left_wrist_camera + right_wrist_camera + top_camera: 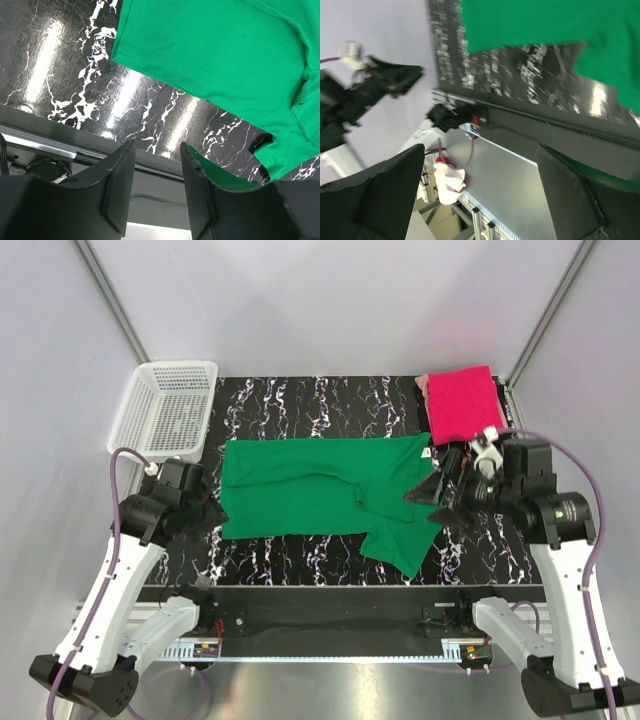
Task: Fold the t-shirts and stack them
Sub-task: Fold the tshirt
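1. Top external view: the green t-shirt [320,485] lies spread on the black marbled table [300,400]. Its long axis runs left to right, with the hem at the left and the neck with its small label at the right. The left gripper [205,508] sits just beside the near hem corner. The right gripper [432,492] sits just beside the neck end, near the sleeve that points at the near edge. Each arm is therefore nearest its own end of the shirt. The pink t-shirt [462,402] lies folded at the far right corner, apart from the green one. The white mesh basket [135,410] stands off the far left corner, and no cloth shows in it.

2. Left wrist view: the left gripper [157,150] has its fingers parted with nothing between them. The green t-shirt [215,55] lies ahead and to the right, its hem corner over bare table [65,75].

3. Right wrist view (blurred): the right gripper [480,150] is spread wide and holds nothing. The green t-shirt [530,20] lies beyond its fingertips, not touching them.
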Available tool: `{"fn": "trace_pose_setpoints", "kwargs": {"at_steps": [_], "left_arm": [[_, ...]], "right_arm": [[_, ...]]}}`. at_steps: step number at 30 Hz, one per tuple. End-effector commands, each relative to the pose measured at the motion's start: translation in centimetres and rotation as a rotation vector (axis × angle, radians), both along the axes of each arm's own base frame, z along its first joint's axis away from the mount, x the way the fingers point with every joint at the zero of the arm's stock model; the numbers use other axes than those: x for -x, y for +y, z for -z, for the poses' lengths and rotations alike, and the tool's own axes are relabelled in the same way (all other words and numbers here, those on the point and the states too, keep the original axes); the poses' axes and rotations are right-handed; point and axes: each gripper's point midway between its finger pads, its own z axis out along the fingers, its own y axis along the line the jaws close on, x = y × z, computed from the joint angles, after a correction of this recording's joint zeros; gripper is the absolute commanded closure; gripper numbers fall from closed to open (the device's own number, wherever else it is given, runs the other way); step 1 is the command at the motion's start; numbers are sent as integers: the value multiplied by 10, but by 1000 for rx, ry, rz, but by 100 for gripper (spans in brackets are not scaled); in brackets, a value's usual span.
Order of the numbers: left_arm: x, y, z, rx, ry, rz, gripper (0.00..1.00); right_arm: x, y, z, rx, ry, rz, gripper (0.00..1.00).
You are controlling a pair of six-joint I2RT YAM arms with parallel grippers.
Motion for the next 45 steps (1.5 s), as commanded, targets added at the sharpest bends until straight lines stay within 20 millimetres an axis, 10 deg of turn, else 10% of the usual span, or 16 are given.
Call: {"fn": "trace_pose_setpoints", "kwargs": {"at_steps": [1, 9, 16, 21, 28, 45], "left_arm": [[-9, 2, -13, -3, -51, -43, 55], [-11, -6, -4, -11, -16, -31, 55], [-4, -8, 4, -32, 3, -19, 55], [10, 2, 22, -57, 50, -58, 54], [17, 4, 36, -75, 85, -40, 52], [27, -1, 45, -61, 119, 29, 52]], "right_arm": [[29, -22, 57, 146, 215, 86, 0], [30, 11, 8, -121, -43, -46, 0], [31, 31, 43, -289, 175, -136, 0], [12, -22, 97, 201, 232, 12, 0], [39, -47, 190, 382, 454, 44, 3], [37, -18, 208, 190, 582, 177, 6]]}}
